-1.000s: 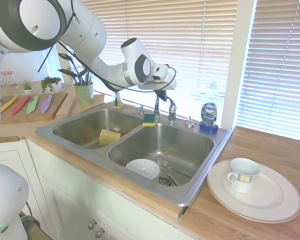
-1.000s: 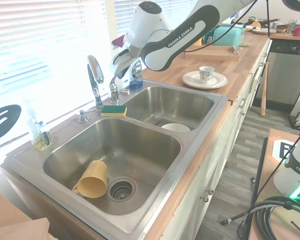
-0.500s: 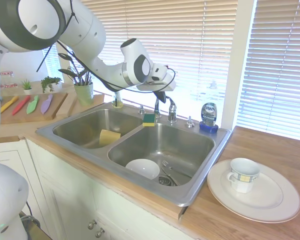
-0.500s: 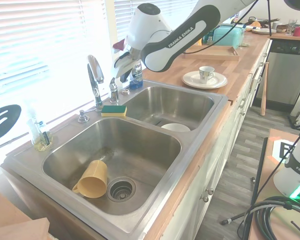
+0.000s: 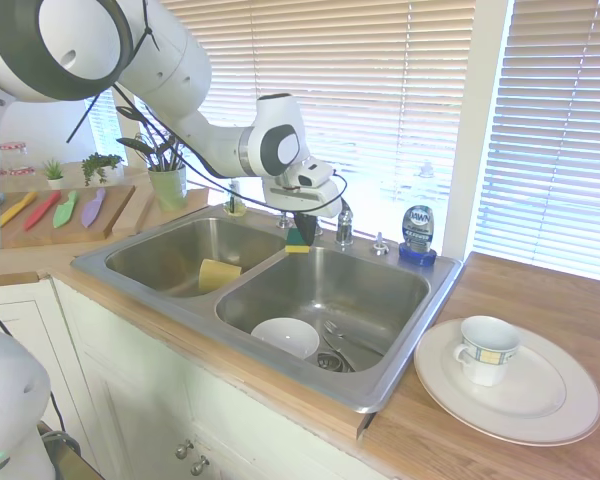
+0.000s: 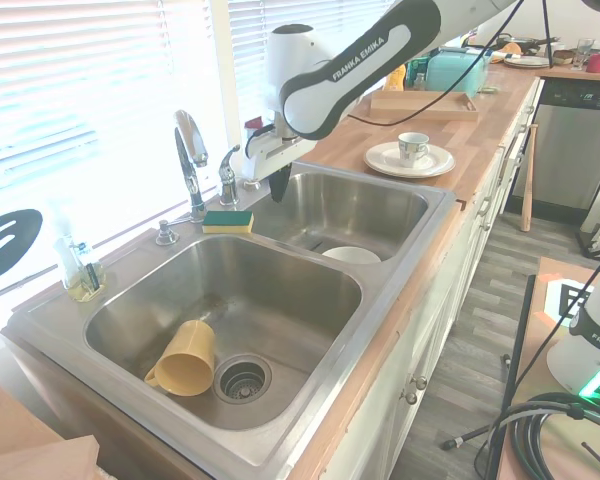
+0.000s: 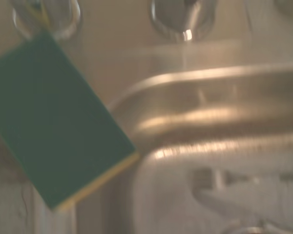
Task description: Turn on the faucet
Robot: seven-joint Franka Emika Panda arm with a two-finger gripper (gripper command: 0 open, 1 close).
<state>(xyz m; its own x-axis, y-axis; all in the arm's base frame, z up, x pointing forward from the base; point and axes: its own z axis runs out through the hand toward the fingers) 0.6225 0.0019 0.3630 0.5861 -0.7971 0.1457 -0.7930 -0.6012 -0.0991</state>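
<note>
A: Faucet, shiny chrome gooseneck [image 6: 189, 150] — where, in the first exterior view?
B: Behind the steel sink's [image 5: 180, 283] divider, mostly hidden by the gripper [image 5: 305, 222].
A: Second exterior?
B: Gripper [image 6: 278, 182] beside its lever; its fingers are together.
A: Wrist?
B: Green-and-yellow rectangular sponge [image 7: 53, 124] on the rim.

Sponge [image 6: 228, 220] on sink [image 6: 400, 330] divider, before faucet [image 6: 190, 160].

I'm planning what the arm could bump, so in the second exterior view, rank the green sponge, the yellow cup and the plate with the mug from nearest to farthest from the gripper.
From the gripper:
1. Green sponge, on the sink divider just beside it.
2. Yellow cup, lying in the near basin.
3. Plate with the mug, on the counter beyond the sink.
</note>
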